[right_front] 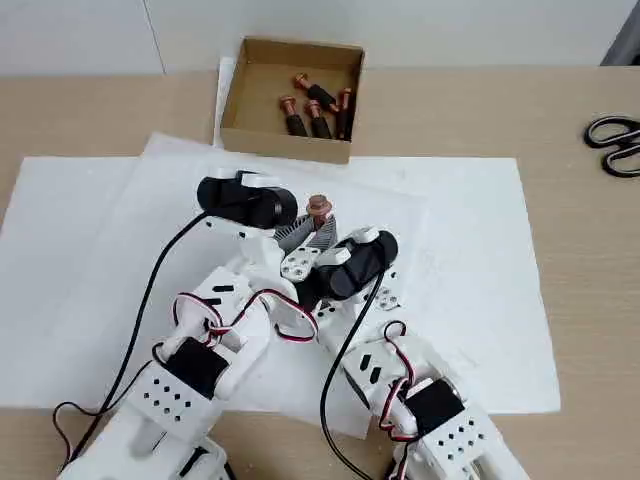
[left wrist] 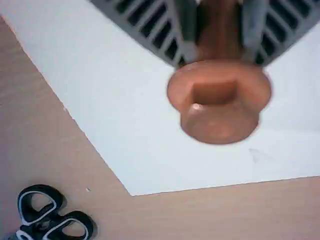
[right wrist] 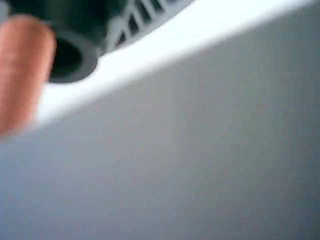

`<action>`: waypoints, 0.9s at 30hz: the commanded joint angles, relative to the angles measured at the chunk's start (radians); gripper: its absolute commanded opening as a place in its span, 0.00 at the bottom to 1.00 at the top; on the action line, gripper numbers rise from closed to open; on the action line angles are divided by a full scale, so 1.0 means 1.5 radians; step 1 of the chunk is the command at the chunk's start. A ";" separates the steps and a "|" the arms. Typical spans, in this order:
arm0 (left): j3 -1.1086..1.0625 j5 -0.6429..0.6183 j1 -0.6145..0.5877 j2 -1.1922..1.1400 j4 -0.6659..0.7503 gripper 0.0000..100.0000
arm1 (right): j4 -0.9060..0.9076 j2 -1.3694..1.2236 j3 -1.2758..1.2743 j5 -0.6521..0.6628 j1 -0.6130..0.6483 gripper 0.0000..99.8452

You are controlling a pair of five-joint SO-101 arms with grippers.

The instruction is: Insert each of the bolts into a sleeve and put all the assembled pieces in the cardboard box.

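My left gripper (left wrist: 217, 30) is shut on a copper bolt (left wrist: 218, 97); its grey ribbed fingers (left wrist: 150, 20) clamp the shank and the flanged head sticks out. In the high view the bolt's head (right_front: 318, 207) shows above the two grippers, which meet over the white paper. My right gripper (right_front: 305, 243) holds a black sleeve (right wrist: 70, 52), whose open end faces the bolt's threaded tip (right wrist: 25, 70) right beside it. The cardboard box (right_front: 240, 110) stands at the back and holds several assembled bolt-and-sleeve pieces (right_front: 318, 105).
White paper sheets (right_front: 480, 260) cover the middle of the wooden table (right_front: 560, 120). Black-handled scissors (right_front: 615, 143) lie at the far right edge, also seen as scissors (left wrist: 50, 215) on bare wood. Cables trail from both arms near the front.
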State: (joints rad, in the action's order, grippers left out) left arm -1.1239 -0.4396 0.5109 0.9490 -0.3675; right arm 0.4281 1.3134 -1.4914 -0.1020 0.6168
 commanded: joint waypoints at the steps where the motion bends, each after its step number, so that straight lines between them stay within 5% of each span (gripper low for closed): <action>1: 0.006 -0.001 -0.014 0.016 -0.001 0.01 | -0.003 0.016 0.030 -0.004 0.007 0.00; 27: 0.006 -0.001 -0.014 0.014 -0.120 0.01 | -0.003 0.016 0.030 -0.004 0.007 0.00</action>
State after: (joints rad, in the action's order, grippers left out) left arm -1.1239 -0.4396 0.4879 0.9490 -0.5132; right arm 0.4281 1.3134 -1.4914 -0.1020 0.6229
